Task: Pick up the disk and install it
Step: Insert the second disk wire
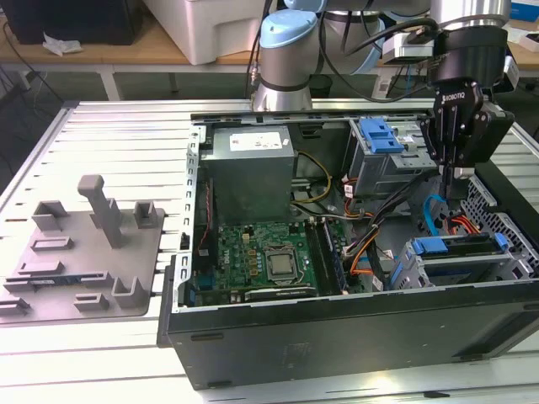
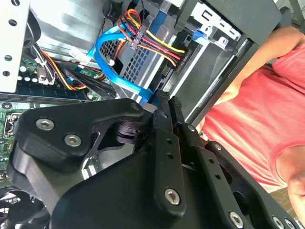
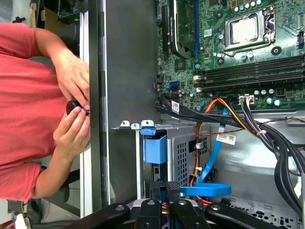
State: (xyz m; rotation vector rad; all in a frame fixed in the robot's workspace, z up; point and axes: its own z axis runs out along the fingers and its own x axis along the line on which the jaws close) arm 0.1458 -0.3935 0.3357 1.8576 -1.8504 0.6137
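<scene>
The gripper point(image 1: 456, 192) hangs over the open computer case point(image 1: 253, 345) towards the exterior view's right. Its fingers point(image 3: 167, 187) are closed on something thin, probably the blue cable, tips down at the orange and blue cables point(image 1: 440, 220). The disk point(image 1: 455, 247) appears to lie slotted in the grey drive cage point(image 1: 421, 268) at the near right corner of the case, with its blue carrier frame showing along the top edge; its label is hidden. It is probably a dense, rigid block, sensitive to knocks, with smooth metal faces. The safer hold is likely across the stiff edges of the plastic frame, not the flat faces. Beyond the case wall a person's hands point(image 3: 74, 112) hold a small dark object.
</scene>
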